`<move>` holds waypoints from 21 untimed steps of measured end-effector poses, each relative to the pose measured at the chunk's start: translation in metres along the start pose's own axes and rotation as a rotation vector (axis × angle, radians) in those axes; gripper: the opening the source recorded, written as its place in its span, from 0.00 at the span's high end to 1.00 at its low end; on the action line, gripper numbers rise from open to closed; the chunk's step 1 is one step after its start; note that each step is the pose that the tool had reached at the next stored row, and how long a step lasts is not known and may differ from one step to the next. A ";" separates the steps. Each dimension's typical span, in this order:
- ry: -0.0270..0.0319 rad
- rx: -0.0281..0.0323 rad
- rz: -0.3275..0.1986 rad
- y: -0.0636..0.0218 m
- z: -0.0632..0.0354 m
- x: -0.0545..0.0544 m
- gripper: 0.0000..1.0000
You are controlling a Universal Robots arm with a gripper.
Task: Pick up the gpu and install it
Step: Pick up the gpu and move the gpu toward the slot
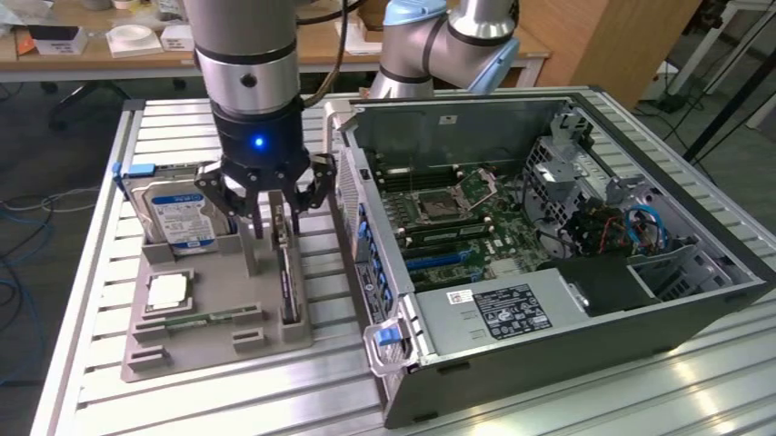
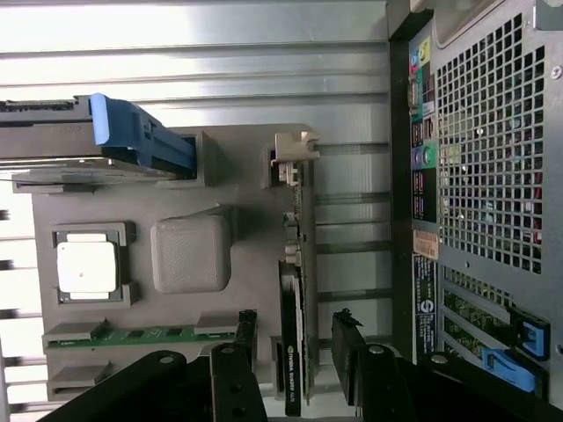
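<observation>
The gpu (image 1: 289,277) stands on its long edge in a slot of the grey holder tray (image 1: 218,352). In the wrist view the gpu (image 2: 300,264) is a thin green and black card seen edge-on, with its silver bracket (image 2: 295,146) at the far end. My gripper (image 1: 276,202) hangs directly over the card's top edge and is open. In the wrist view my gripper (image 2: 295,367) has one black finger on each side of the card, and neither touches it.
The tray also holds a silver hard drive (image 1: 182,216), a CPU (image 1: 167,291) and a RAM stick (image 1: 200,320). The open computer case (image 1: 570,300) with its motherboard (image 1: 467,227) lies at the exterior view's right, close beside the tray. A second arm (image 1: 449,36) stands behind.
</observation>
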State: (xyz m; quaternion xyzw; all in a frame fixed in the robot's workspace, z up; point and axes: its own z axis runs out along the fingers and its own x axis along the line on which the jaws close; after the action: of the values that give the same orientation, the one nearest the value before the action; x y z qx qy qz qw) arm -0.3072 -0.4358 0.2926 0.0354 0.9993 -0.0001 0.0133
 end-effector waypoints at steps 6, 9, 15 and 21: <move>-0.0001 0.0003 0.000 0.0001 0.0110 -0.001 0.53; 0.0000 0.0003 0.000 -0.0001 0.0163 -0.001 0.53; -0.0001 0.0003 0.000 -0.0057 0.0272 -0.001 0.53; -0.0001 0.0004 0.000 -0.0092 0.0381 -0.001 0.53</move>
State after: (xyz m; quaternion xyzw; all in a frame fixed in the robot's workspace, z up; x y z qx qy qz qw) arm -0.3055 -0.4451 0.2546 0.0355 0.9993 -0.0003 0.0134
